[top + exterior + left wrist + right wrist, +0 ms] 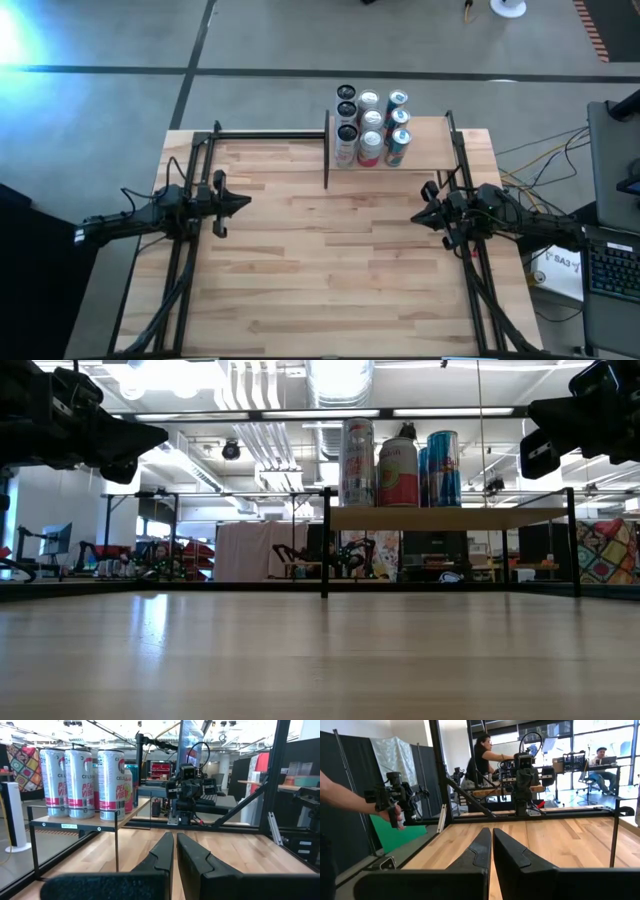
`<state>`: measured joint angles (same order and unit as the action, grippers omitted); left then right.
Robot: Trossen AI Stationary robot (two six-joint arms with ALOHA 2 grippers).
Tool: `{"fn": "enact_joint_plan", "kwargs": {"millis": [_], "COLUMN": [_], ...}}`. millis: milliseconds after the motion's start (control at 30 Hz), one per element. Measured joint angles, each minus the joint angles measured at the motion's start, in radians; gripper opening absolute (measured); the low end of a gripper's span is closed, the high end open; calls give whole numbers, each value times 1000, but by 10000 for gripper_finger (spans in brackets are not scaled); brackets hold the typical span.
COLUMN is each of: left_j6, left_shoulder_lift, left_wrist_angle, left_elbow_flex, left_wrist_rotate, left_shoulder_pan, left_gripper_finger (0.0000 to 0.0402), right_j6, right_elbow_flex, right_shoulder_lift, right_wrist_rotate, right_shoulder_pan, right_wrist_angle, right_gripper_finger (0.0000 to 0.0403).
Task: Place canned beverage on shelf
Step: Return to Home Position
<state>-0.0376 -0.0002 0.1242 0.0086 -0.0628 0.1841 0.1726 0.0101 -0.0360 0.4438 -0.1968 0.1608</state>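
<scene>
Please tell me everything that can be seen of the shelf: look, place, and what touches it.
The shelf is a smooth, pale wood panel framed by thin black metal rods, raised level on black legs above the table, at its far edge on the right arm's side. Drink cans stand upright on it in three rows, toward the end nearer the table's middle; the other end is bare. The left claw and right claw, both shut, are apart from it.

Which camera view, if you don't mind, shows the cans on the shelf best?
The high view: all nine cans show from above, in three columns on the shelf. The low view shows mostly the front row side-on, the left wrist view mainly three white cans, the right wrist view none clearly.
</scene>
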Motion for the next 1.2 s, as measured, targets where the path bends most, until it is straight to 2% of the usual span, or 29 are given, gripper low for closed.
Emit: {"fn": "enact_joint_plan", "kwargs": {"millis": [1200], "left_j6": [-8], "left_shoulder_lift": [0], "left_wrist_angle": [-5], "left_elbow_flex": [14], "left_wrist_rotate": [0], "left_shoulder_pan": [0], "left_gripper_finger": [0], "right_j6": [0], "right_elbow_flex": [0], "right_shoulder_lift": [0], "right_wrist_rotate": [0], "right_shoulder_pan": [0], "right_wrist_angle": [0], "right_gripper_finger": [9]}}
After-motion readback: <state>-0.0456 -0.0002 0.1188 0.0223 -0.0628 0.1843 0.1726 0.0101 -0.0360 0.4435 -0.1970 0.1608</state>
